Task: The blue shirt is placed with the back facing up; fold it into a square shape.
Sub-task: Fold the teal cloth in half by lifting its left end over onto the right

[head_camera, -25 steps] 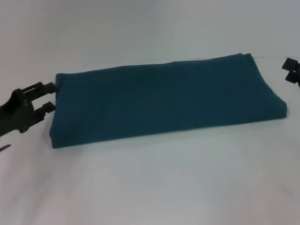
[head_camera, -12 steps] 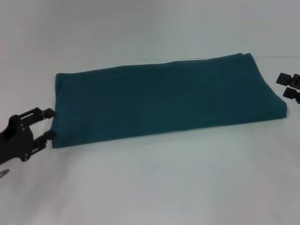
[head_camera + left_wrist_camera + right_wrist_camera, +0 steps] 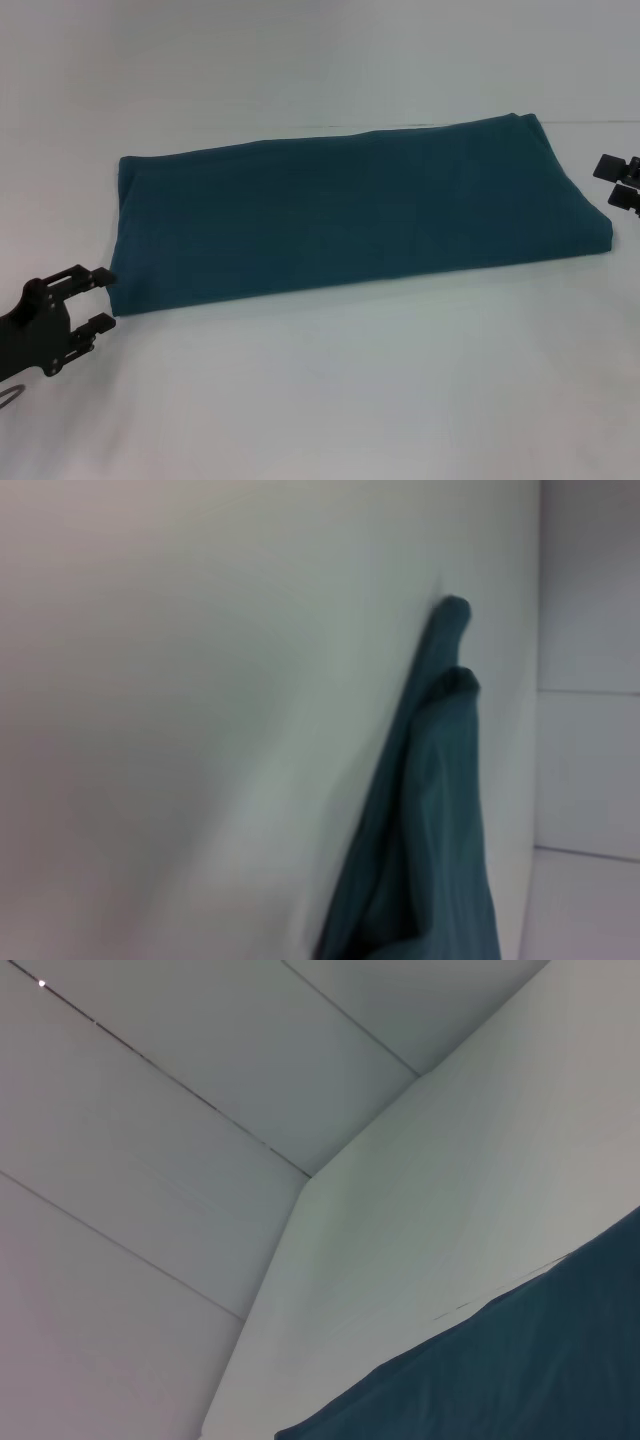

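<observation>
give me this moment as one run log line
blue shirt: folded long rectangle, flat on table | left gripper: open, off near-left corner | right gripper: open, beside right end

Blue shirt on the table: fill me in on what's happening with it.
The blue shirt lies on the white table, already folded into a long flat band, not yet a square. Neither gripper is holding it. The left gripper sits open just off the shirt's near left corner, clear of the fabric. The right gripper is at the shirt's right end, also open and apart from it.
</observation>
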Tool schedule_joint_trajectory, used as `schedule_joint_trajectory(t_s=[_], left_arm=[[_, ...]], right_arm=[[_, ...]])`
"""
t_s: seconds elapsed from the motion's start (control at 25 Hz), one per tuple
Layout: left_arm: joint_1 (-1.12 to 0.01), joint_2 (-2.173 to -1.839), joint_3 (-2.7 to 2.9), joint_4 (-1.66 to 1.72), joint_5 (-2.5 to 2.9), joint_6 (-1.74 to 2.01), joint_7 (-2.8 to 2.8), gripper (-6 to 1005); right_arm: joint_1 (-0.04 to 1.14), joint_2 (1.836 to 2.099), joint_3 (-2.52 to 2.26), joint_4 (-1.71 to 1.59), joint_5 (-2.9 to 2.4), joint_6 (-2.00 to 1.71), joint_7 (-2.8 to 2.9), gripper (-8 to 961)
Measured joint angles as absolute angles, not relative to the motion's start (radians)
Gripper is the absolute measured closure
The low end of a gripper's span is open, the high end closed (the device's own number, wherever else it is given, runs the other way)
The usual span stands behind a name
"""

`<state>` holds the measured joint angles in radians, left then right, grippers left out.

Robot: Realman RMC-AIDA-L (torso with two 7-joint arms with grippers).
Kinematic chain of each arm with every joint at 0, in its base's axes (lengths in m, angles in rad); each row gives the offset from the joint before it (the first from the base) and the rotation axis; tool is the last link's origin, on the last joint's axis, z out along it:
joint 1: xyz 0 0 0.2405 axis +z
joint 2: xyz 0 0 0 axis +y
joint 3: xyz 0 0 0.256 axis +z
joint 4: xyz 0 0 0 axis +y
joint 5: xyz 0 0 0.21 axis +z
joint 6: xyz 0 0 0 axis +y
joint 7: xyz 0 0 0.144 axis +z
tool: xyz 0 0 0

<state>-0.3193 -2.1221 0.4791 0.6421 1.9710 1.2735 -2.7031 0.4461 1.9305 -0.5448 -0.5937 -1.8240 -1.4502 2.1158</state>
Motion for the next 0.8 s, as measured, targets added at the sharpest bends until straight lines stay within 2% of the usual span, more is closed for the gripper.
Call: schedule_joint_trajectory(t_s=[0.8], left_arm=[[-0.343, -2.123, 0.483, 0.604, 1.984, 1.187, -2.718, 372]], right_arm=[[0.433, 1.93, -0.532, -0.584, -1.824, -1.449, 2.116, 26]])
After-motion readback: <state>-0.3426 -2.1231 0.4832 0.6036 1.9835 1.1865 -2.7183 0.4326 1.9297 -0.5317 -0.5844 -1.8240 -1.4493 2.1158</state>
